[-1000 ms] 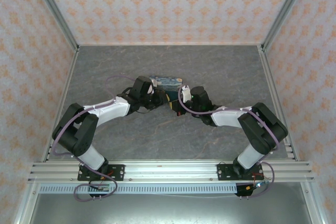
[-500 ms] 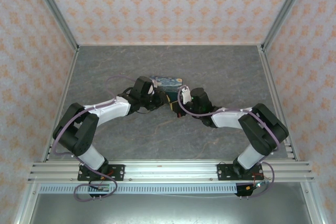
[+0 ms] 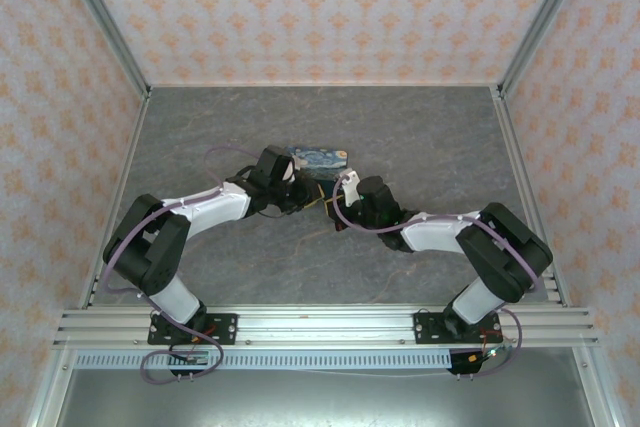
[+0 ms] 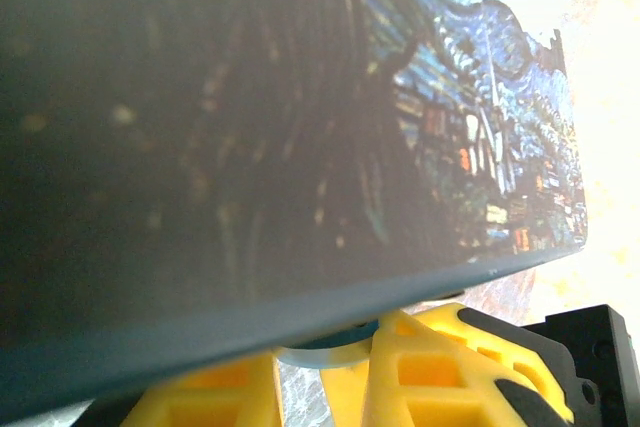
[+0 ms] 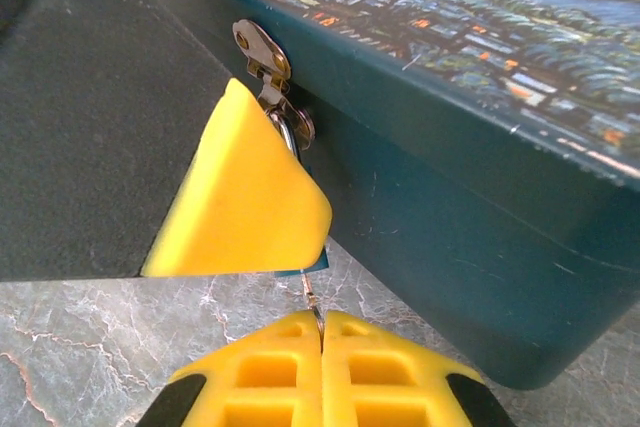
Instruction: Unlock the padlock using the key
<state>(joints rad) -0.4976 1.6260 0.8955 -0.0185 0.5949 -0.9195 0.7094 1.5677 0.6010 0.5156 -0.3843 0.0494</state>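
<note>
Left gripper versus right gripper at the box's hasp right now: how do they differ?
The left gripper has its jaws slightly apart, clamping the padlock against the box; the right gripper is pinched fully shut on a thin metal sliver, apparently the key. The left gripper reaches in from the left, the right gripper from the right. Both have yellow fingers.
</note>
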